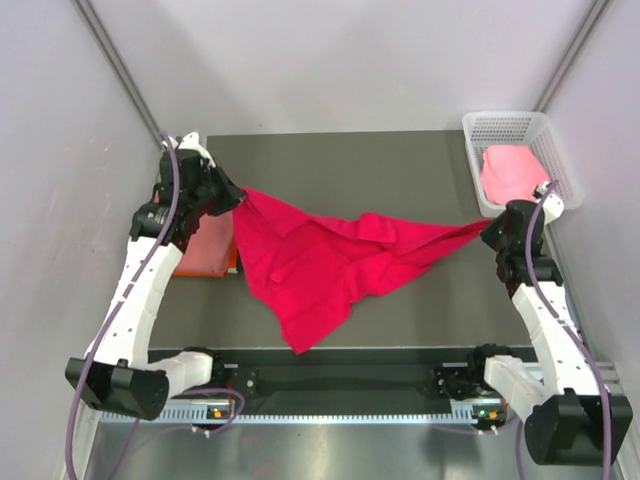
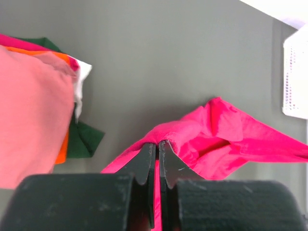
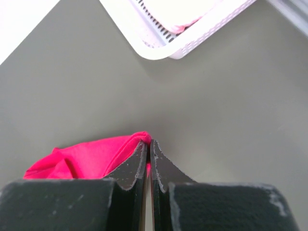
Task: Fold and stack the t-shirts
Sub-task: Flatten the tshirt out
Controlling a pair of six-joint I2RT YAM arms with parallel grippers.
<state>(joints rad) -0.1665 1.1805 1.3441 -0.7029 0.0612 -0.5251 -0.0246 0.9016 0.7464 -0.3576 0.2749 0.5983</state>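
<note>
Over the middle of the surface (image 1: 400, 170) the crimson-pink t-shirt (image 1: 320, 265) hangs bunched, a thin corner pinched in the left jaws and another in the right jaws, both clamped fully shut, so I judge a harder stretch could slip one free or drag cloth into the folded stack (image 1: 205, 250).

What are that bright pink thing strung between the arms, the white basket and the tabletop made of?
The crimson-pink t-shirt looks like soft, matte cloth, perhaps cotton: it sags and creases. The white basket seems moulded plastic: stiff, evenly perforated walls. The table is smooth, dull grey-green; laminate or painted metal, I cannot tell.
</note>
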